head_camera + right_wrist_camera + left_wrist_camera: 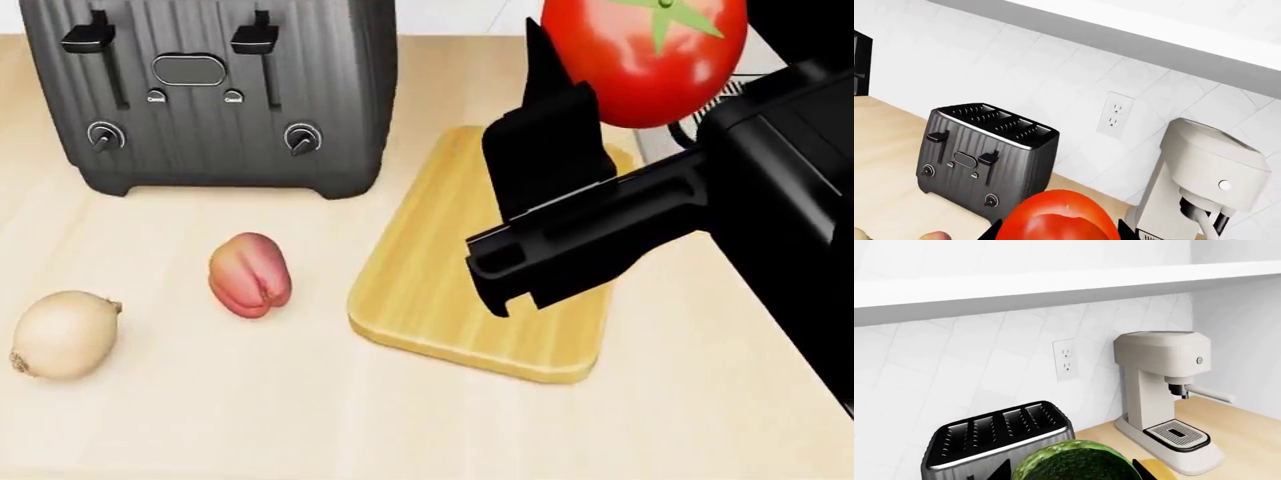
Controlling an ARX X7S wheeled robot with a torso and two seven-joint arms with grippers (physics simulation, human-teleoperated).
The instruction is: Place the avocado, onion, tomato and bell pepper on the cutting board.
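Two fruits are aloft: the right gripper (627, 110) pinches the tomato (643, 55) above the cutting board (441, 290), the left gripper (1071, 472) the avocado (1077, 462). Onion (64, 333) and bell pepper (250, 274) wait beside the board. Next, I judge: lower and release.

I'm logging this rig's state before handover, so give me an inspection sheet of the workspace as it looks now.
Surface: light wood counter.
Job's things: cutting board bare; onion and bell pepper on the counter beside it; tomato and avocado held aloft.
Clutter: toaster, coffee machine.
Grippers: right gripper shut on the tomato; left gripper shut on the avocado.
Cables: nothing seen.
Surroundings: tiled wall, wall outlet, shelf above.
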